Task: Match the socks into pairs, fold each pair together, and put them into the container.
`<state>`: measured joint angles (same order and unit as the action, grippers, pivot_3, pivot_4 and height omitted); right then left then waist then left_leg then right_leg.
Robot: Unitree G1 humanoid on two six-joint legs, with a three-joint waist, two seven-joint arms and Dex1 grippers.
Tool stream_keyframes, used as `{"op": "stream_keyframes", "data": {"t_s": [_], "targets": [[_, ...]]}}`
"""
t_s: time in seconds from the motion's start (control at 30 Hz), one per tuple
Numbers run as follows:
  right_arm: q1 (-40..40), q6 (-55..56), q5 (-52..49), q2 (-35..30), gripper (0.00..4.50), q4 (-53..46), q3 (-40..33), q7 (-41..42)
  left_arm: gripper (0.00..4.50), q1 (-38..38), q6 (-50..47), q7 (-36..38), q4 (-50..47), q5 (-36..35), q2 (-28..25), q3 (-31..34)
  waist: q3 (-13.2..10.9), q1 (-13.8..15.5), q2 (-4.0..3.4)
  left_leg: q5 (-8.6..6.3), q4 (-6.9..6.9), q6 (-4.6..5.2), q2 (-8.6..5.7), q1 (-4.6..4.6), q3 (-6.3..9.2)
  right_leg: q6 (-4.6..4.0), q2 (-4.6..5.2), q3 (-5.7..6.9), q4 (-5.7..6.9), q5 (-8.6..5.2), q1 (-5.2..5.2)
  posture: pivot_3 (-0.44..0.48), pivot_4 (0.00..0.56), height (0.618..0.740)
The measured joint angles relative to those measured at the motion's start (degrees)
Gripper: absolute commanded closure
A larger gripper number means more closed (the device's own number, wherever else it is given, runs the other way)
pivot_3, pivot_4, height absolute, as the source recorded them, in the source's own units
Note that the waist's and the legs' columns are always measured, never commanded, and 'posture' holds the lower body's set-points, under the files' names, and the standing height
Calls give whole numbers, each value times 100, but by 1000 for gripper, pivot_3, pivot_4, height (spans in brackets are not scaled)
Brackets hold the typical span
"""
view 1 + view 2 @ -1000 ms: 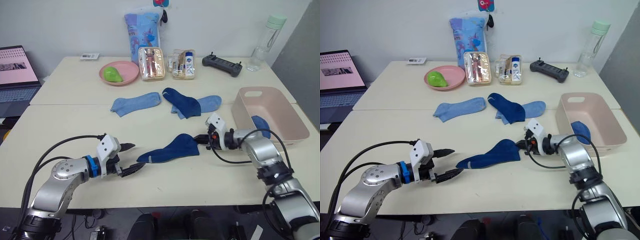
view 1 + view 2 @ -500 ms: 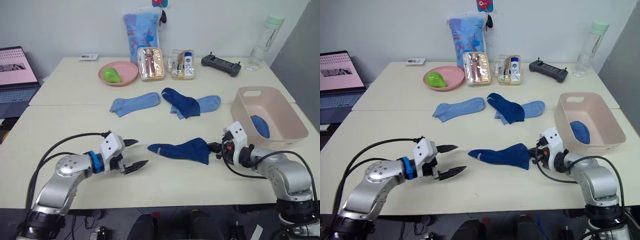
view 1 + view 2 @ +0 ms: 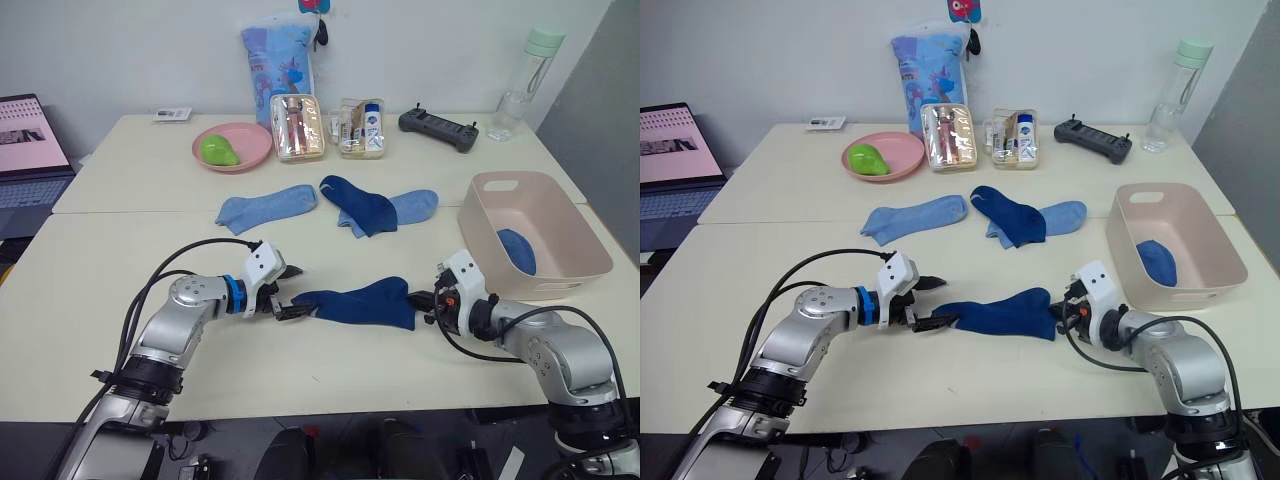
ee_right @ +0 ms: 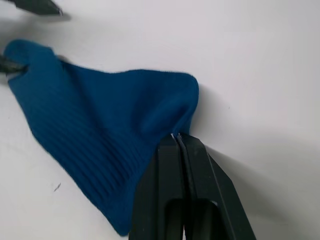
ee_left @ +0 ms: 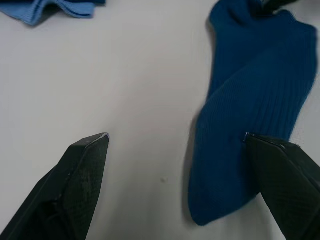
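The cream table point(image 3: 120, 250) carries everything. At its right side sits the pale pink container point(image 3: 545, 205), upright, with one dark blue sock point(image 3: 516, 250) lying on its floor. Toward the back of the table stand a blue patterned pouch point(image 3: 272, 55), a round pink plate point(image 3: 232, 147) with a green object on it, two clear toiletry pouches point(image 3: 298, 126), a black controller point(image 3: 438, 127) and a clear bottle point(image 3: 522, 70); a laptop point(image 3: 28, 150) sits off the table's left end.

In the middle of the table lie three loose socks: a sky blue sock point(image 3: 266, 207) on its own to the left, and a dark blue sock point(image 3: 362, 204) lying across a second sky blue sock point(image 3: 415, 205) just to its right.

Nearer the front edge, another dark blue sock point(image 3: 358, 303) lies stretched flat between the two grippers. The right gripper point(image 4: 176, 137) has its fingers pressed together on the sock's cuff end, pinching the fabric. The left gripper point(image 3: 289, 291) is at the sock's toe end with its fingers spread wide; one finger point(image 5: 280, 170) seems to rest on the toe, though contact is hard to confirm, and the other sits over bare table beside it.
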<state>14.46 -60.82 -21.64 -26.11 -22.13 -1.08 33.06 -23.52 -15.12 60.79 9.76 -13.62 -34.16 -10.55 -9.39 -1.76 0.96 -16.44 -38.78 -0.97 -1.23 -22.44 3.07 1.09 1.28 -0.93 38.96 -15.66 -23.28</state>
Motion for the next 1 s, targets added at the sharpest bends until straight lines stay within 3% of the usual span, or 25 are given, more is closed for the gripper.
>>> {"op": "stream_keyframes", "data": {"t_s": [0.23,0.47,0.77,1.0], "targets": [[174,-11,-109,210,4500,277,-330,-288,2221,537,479,308,-356,133,-407,-9,-1,9,-1,0,0,0,1,0,0,-1,2,-1,0,0,0,0,150,740],[328,-431,-481,347,4500,304,-429,-416,4468,766,793,229,-530,67,-520,430,-1,11,-1,0,1,0,1,-1,1,0,3,1,-1,0,0,0,150,740],[386,-453,-500,231,4500,368,-310,-388,4468,943,305,94,-871,-268,-495,686,-1,12,-1,0,0,0,0,-2,0,0,3,2,-1,0,0,0,150,740],[433,-548,-771,263,4500,247,-200,-324,4468,1257,872,75,-827,-46,-841,916,-1,5,-2,0,4,0,5,1,2,-1,1,4,0,0,-1,0,150,740]]}}
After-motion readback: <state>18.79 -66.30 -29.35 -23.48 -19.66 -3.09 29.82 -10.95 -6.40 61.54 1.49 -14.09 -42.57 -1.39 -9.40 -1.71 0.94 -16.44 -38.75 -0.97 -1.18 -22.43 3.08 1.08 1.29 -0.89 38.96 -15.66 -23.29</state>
